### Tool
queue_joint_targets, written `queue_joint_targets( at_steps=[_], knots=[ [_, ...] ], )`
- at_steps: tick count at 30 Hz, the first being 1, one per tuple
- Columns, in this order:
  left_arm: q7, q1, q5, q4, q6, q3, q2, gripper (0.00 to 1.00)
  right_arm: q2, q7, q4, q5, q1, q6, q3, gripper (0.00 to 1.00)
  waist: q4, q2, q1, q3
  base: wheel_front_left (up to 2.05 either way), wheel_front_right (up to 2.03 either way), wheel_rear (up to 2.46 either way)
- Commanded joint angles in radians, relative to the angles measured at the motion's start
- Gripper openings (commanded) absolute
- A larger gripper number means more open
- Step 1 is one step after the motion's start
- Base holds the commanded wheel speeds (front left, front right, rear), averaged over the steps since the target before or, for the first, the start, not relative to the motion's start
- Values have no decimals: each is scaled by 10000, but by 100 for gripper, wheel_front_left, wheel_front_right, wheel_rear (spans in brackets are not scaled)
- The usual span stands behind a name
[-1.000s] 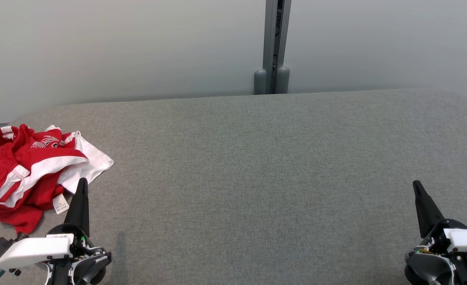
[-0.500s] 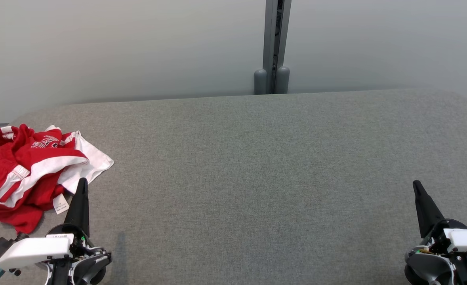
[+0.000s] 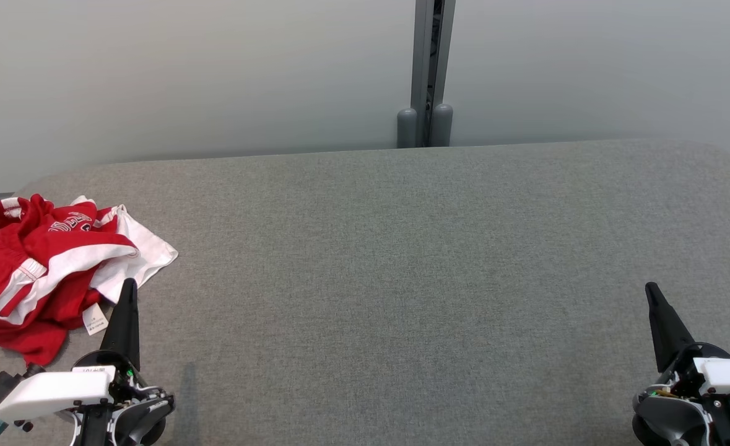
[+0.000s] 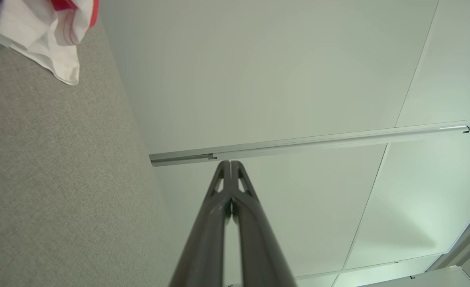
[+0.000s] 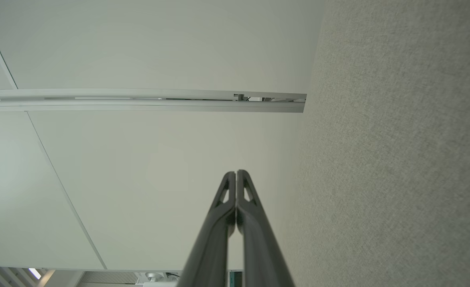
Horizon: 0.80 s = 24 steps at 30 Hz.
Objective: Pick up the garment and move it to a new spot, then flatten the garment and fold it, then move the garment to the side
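Nothing has moved: left claw (image 3: pixel 129 286) and right claw (image 3: pixel 651 288) stay closed and empty, garment (image 3: pixel 49 266) seemingly untouched, pickup unstarted.

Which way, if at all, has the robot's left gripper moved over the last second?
No. In the head view the left gripper sits in the same place, its tip beside the garment, unchanged against the grey wall post.

changed: nothing | garment (image 3: pixel 43 266), left end effector (image 3: pixel 129 286), right end effector (image 3: pixel 651 288): no visible shift
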Motion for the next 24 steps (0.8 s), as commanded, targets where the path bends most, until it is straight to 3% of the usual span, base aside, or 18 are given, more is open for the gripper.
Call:
queue_joint_targets(
  at_steps=[1, 7, 8, 24],
  knots=[
    [26, -98, -7, 4, -39, 25, 28, 0, -44, 9, 25, -28, -97, 4, 0, 0, 0, 0, 0, 0, 0, 0, 0],
    [26, -99, -7, 4, -39, 25, 28, 0, -44, 9, 25, -28, -97, 4, -2, 0, 0, 0, 0, 0, 0, 0, 0],
    [-1, 0, 0, 0, 0, 0, 0, 100, 0, 0, -1, 0, 0, 0, -1, 100, 0, 0, 0, 0, 0, 0, 0],
    [-619, 217, 210, -302, 7, -158, -49, 100, 72, -604, -297, -88, 39, -7, 643, 100, -10, 0, 0, 36, 0, 0, 0]
  ],
)
